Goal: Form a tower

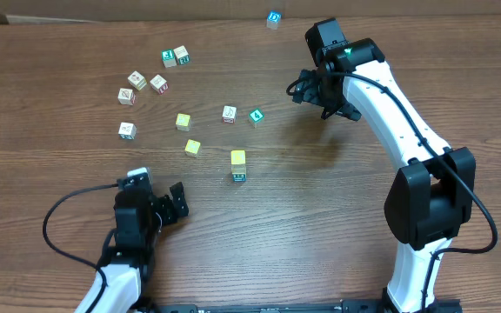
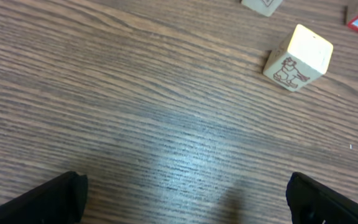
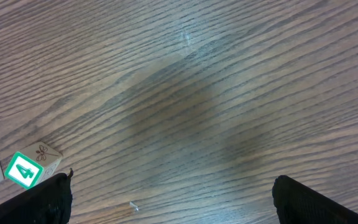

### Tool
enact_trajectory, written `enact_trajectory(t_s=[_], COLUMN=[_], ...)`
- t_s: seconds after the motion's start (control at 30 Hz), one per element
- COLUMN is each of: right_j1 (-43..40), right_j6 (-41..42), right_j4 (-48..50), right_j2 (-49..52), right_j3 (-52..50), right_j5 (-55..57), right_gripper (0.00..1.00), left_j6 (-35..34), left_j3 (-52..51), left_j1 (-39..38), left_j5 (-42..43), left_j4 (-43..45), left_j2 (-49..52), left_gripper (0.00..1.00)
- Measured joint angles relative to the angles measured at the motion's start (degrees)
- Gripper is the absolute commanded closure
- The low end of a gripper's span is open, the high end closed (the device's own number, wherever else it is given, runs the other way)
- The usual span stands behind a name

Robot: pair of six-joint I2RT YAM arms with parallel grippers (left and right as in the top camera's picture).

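While both arms hang over the table (image 1: pixel 59 174) with nothing in hand, the tower (image 1: pixel 238 166) stands mid-table in the overhead view. It shows a yellow cube on top and a teal one at its foot, and whatever lies between is too foreshortened to tell. The left gripper (image 1: pixel 179 201) sits near and left of it, jaws apart and empty. The right gripper (image 1: pixel 318 97), likewise spread and empty, hovers far and right. The step in hand looks to be fetching another cube. The teal cube (image 1: pixel 256 116) or the white cube (image 1: pixel 229 114) near it seem the handiest, gripped square on two flat faces, brought in from above and lowered level so the narrow stack is not nudged. Bare wood right of the tower and nearer than it offers the safer lane. A scatter of cubes (image 1: pixel 142 87) crowds the far left, and a blue cube (image 1: pixel 274 18) sits close to the table's far edge. From the left wrist, the fingers (image 2: pixel 48 199) stand wide over bare grain, with a pale dog-printed cube (image 2: pixel 298 57) far and right, well apart from them. From the right wrist, open fingers (image 3: pixel 319 199) frame bare wood, and a number-4 cube (image 3: pixel 23 169) lies just beside the left one.
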Motion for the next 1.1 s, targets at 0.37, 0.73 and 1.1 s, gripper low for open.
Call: enact_trajectory(t_s=[0.37,0.73,1.1], right_j1=[0.0,0.0,0.0], right_j6=[0.02,0.02,0.0], right_j4=[-0.04,-0.04,0.0], right_j2=[0.0,0.0,0.0], right_j3=[0.0,0.0,0.0], right_j5=[0.02,0.0,0.02], right_gripper=[0.0,0.0,0.0], left_j6=[0.22,0.22,1.84], left_j3=[-7.65,-8.28,-8.55], left_j1=[0.0,0.0,0.0], left_j5=[0.2,0.22,0.26], left_j4=[5.22,-2.14,-16.81], left_j2=[-7.85,-16.13,-33.05], left_gripper=[0.0,0.0,0.0])
